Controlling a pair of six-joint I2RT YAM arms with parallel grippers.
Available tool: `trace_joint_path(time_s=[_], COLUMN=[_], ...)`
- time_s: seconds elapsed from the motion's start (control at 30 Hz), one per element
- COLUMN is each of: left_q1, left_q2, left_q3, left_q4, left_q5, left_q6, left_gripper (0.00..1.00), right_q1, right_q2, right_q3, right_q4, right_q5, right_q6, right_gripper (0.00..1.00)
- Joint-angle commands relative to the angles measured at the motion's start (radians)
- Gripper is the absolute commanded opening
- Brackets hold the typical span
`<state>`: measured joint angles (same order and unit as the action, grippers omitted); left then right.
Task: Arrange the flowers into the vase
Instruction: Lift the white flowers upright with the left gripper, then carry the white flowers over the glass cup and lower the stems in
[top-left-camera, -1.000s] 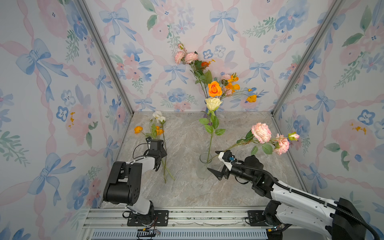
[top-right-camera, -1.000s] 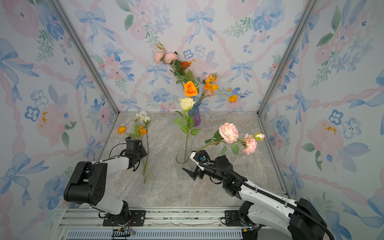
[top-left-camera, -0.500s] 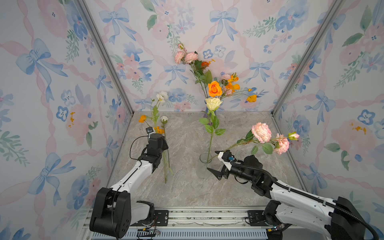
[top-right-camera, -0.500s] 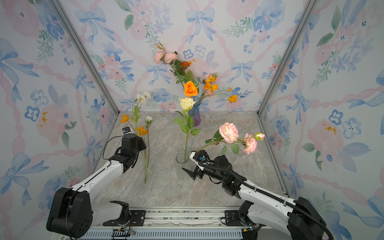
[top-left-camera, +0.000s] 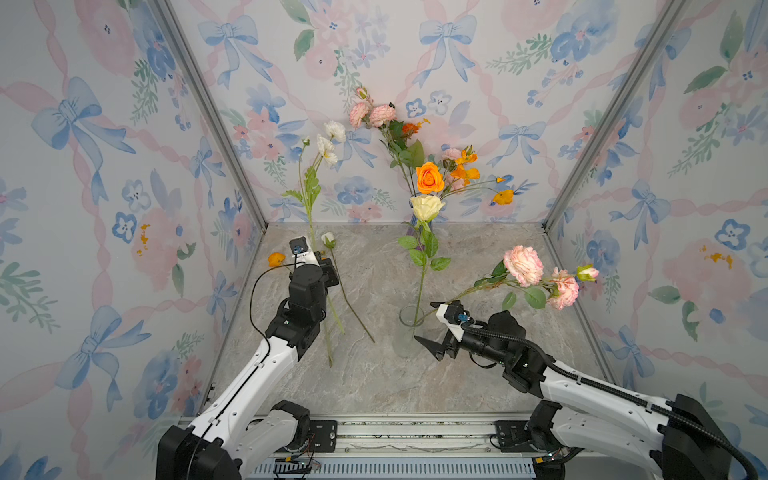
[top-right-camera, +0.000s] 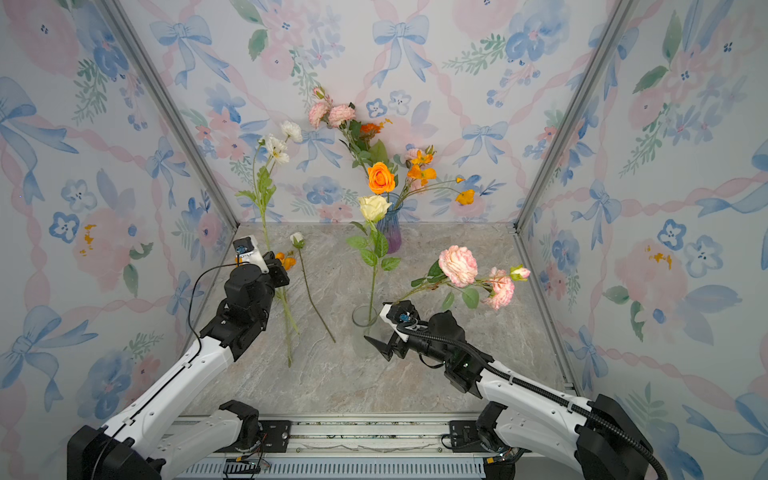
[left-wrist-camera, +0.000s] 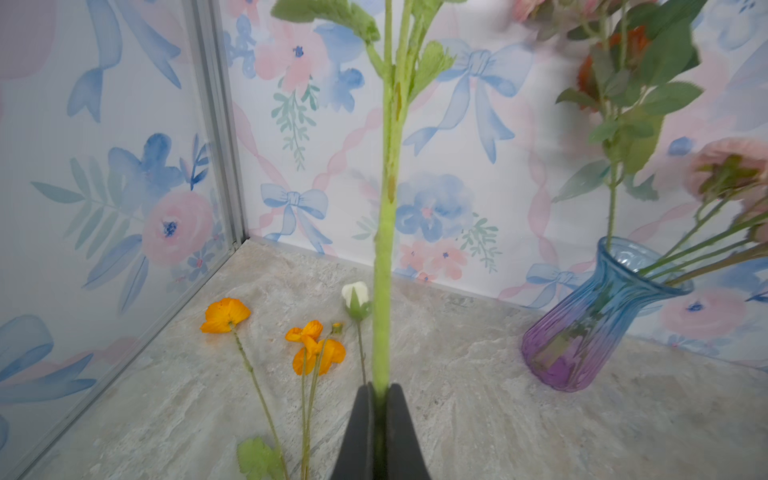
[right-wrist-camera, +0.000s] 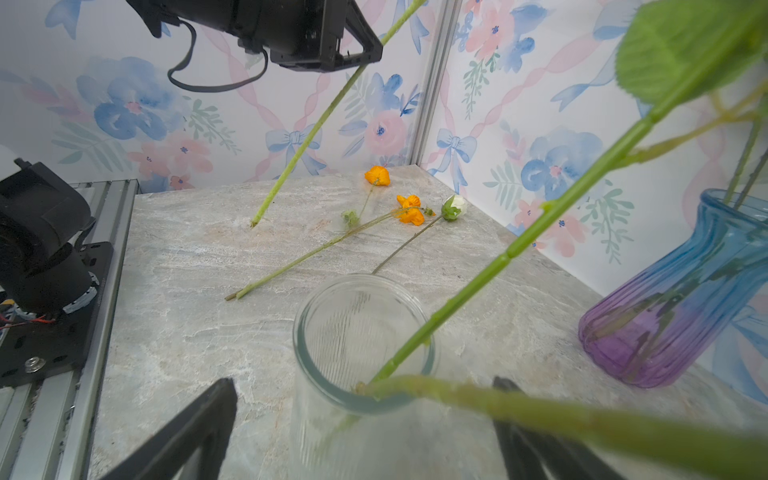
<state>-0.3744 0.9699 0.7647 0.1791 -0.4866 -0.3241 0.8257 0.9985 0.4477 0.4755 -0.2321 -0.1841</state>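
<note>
Standing nearly upright, one of the flowers, a white-bloomed stem, is pinched between the closed jaws of the left gripper near the back left corner, its cut end low by the marble tabletop. Orange poppies and a white bud lie flat just beside it. A cream rose and a pink spray leaning over the rim sit in the clear jar, which the right gripper flanks with jaws spread wide, gripping nothing. By the back wall, the blue-purple vase holds an orange rose among others.
</note>
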Motion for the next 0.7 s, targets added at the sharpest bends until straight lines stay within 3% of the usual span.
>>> trace_joint_path(time_s=[0.0,0.13,0.3,0.47,0.67], left_q1=[-0.066,-0.150,-0.244,-0.343,-0.417], left_q2=[-0.096,-0.151,-0.084,0.005,0.099], left_q3=[-0.018,-0.035,-0.028,-0.074,-0.126], left_q4=[0.187,0.405,0.661,0.967,1.139], left_q5=[0.050,0.159,0.359,0.426,0.459], left_q6=[0.029,0.072,0.166,0.244,0.281], left_gripper=[0.00,0.00,0.00,0.00,0.00], right_q1=[-0.007,-0.010,-0.012,-0.016,-0.022], right_q2=[-0.020,-0.014,-0.010,-0.012,0.007], right_q3=[-0.015,-0.014,-0.012,-0.014,-0.011], right_q4=[0.035,0.034,0.035,0.041,0.052], right_q5=[-0.010,-0.015,-0.020,-0.023,-0.038], right_q6=[0.015,0.016,0.017,0.023,0.035], right_gripper=[0.97,0.97,0.97,0.97,0.97])
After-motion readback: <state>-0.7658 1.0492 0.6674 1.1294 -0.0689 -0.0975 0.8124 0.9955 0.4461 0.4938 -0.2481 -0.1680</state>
